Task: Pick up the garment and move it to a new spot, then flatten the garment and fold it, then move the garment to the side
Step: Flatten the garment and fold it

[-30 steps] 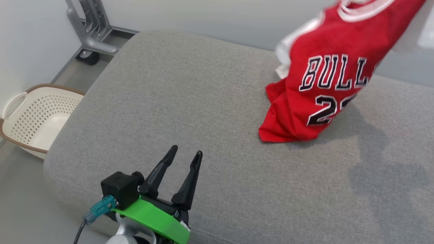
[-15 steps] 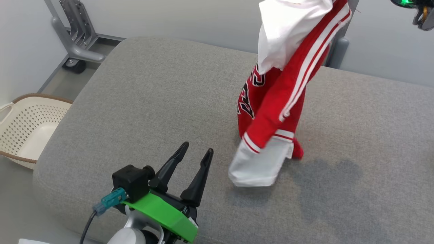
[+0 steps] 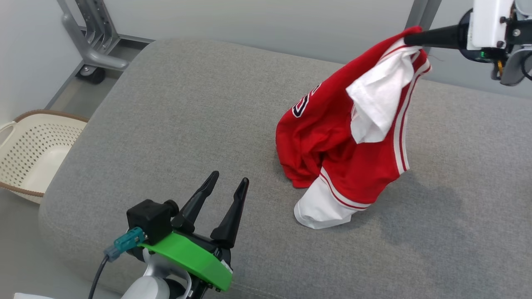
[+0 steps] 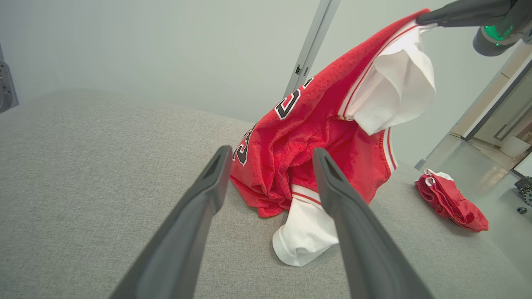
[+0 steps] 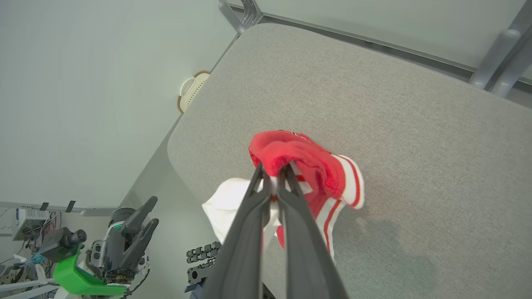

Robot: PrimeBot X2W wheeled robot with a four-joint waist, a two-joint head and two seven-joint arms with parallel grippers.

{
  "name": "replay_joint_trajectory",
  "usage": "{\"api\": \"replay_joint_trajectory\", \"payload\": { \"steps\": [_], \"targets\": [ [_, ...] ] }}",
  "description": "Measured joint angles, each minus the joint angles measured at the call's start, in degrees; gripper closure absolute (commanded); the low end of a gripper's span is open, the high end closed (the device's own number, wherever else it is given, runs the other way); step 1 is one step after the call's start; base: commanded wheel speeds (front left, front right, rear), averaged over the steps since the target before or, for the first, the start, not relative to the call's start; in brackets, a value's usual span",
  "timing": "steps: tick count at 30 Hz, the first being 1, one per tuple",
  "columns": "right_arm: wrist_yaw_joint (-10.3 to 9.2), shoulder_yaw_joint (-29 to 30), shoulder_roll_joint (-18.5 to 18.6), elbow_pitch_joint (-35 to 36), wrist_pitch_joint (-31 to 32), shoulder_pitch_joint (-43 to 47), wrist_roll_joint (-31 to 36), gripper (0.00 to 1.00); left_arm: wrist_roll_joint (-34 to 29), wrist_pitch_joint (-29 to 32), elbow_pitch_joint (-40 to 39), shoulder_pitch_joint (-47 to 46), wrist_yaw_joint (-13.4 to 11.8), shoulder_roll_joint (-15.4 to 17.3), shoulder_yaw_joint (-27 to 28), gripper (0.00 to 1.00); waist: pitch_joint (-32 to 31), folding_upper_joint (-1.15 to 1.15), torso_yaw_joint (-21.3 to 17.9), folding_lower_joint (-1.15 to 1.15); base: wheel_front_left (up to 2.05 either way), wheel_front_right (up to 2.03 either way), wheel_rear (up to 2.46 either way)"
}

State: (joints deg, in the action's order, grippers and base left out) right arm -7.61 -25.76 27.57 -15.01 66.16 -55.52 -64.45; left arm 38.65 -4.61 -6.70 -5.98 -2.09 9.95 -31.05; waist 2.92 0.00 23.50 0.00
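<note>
Crumpled red-and-white jersey (image 3: 320, 139) droops from right pincer (image 3: 410, 39) onto woven grey cushion (image 3: 187, 104).

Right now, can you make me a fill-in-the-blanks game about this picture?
The right fingers pinch a ____ and white jersey.
The left fingers are ____.
The basket stands on the robot's ____ side.
Missing words: red, open, left.
</note>
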Motion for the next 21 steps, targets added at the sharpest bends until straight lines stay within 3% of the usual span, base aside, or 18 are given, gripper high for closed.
{"api": "replay_joint_trajectory", "payload": {
  "steps": [5, 10, 15, 21],
  "targets": [
    [-0.01, 1.6, 6.3, -0.7, 0.8, 5.6, 2.0, 1.00, 0.0, 0.0, 0.0, 0.0, 0.0, 0.0, 0.0, 0.00, 0.1, 0.00, -2.0, 0.00, 0.00, 0.00, 0.00],
    [0.00, 2.4, 14.5, -1.4, 0.5, 10.6, 8.1, 1.00, 0.7, 0.3, 0.0, -0.1, 0.1, -0.1, -0.3, 0.00, 0.5, 0.00, -4.3, 0.00, 0.00, 0.00, 0.00],
    [0.00, 7.5, 17.4, -2.6, -0.7, 13.0, 8.6, 1.00, 1.0, 1.1, -0.3, -0.8, 0.6, -0.4, -0.9, 0.00, 1.4, 0.00, -6.0, 0.00, 0.00, 0.00, 0.00],
    [0.00, 12.3, 16.6, -3.1, -4.7, 19.8, 8.0, 1.00, 1.5, 3.0, 1.1, -4.5, 2.9, -1.5, -3.7, 0.00, 3.9, 0.00, -8.1, 0.00, 0.00, 0.00, 0.00]
  ]
}}
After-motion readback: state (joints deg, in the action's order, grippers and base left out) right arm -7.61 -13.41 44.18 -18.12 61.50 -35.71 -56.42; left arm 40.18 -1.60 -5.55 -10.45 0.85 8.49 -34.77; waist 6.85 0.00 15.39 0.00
